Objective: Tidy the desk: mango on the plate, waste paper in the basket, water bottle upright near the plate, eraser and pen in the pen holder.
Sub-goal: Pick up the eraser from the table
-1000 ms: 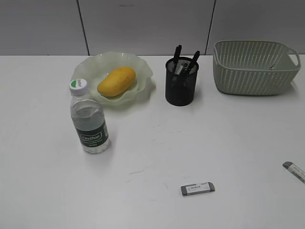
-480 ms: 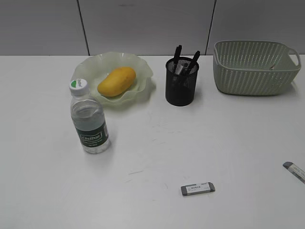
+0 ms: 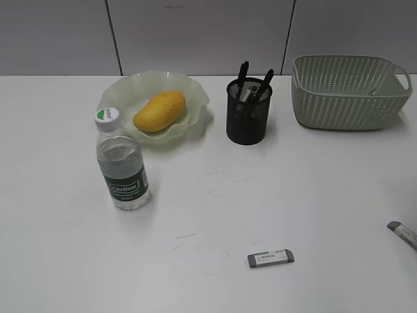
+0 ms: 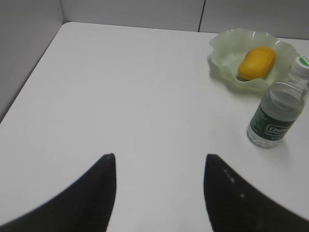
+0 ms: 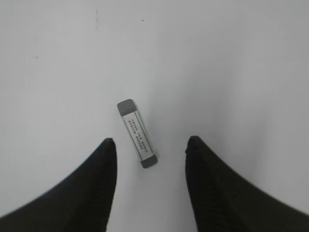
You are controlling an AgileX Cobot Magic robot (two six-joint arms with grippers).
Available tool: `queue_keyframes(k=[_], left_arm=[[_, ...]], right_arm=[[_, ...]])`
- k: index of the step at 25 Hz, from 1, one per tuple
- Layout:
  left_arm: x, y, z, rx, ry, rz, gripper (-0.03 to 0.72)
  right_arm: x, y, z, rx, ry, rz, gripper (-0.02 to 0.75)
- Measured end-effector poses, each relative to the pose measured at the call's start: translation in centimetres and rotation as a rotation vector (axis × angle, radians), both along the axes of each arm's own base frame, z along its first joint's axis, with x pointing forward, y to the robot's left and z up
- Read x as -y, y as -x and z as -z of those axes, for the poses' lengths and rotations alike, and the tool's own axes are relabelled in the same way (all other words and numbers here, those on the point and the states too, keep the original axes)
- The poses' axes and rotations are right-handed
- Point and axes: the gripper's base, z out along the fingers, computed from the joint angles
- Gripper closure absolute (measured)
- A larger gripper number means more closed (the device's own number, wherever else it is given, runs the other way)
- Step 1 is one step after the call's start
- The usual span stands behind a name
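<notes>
Your left gripper [image 4: 159,162] has its jaws spread wide, both dark fingers [image 4: 94,193] coming up from the bottom of the left wrist view with nothing between them. Your right gripper [image 5: 149,145] is parted the same way and points down, holding nothing, fingertips [image 5: 205,159] well apart. Neither arm shows up in the exterior view.

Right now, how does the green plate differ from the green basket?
The plate is translucent, round and shallow with a wavy rim; the basket is opaque, rectangular and deep, with woven-pattern sides. The plate holds the mango, while nothing shows inside the basket from here. Both are pale green and stand at the desk's far edge.
</notes>
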Motion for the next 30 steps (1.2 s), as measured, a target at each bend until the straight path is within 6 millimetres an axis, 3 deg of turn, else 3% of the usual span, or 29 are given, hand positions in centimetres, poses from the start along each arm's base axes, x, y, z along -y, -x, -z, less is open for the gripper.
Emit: queue_keyframes(k=[3,7,16,23,26,28,30], left_arm=[[0.1,0.0,0.0,-0.001,0.0,0.001,0.253],[0.1,0.0,0.0,-0.002,0.0,0.003,0.253],[0.1,0.0,0.0,-0.002,0.001,0.005,0.254],[0.1,0.0,0.0,-0.002,0.001,0.005,0.254],[0.1,0.0,0.0,-0.002,0.001,0.005,0.254],[0.1,0.0,0.0,-0.002,0.001,0.005,0.254],[0.1,0.0,0.0,-0.002,0.001,0.005,0.254]], right_arm=[[0.8,-1.6,1.6,-0.056,-0.003,-0.005,0.356],[0.3,-2.8,4.2,-0.139,-0.033,-0.089,0.356],[0.1,-3.5,9.6,-0.314,-0.022,-0.166,0.3],[0.1,-4.0,10.6,-0.321,-0.012,-0.176,0.301],[0.1,-4.2,10.6,-0.308,-0.013,-0.174,0.414],[0.0,-4.4,10.4,-0.296,-0.026,-0.161,0.603],[-0.2,-5.0,9.6,-0.256,-0.061,-0.127,0.633]])
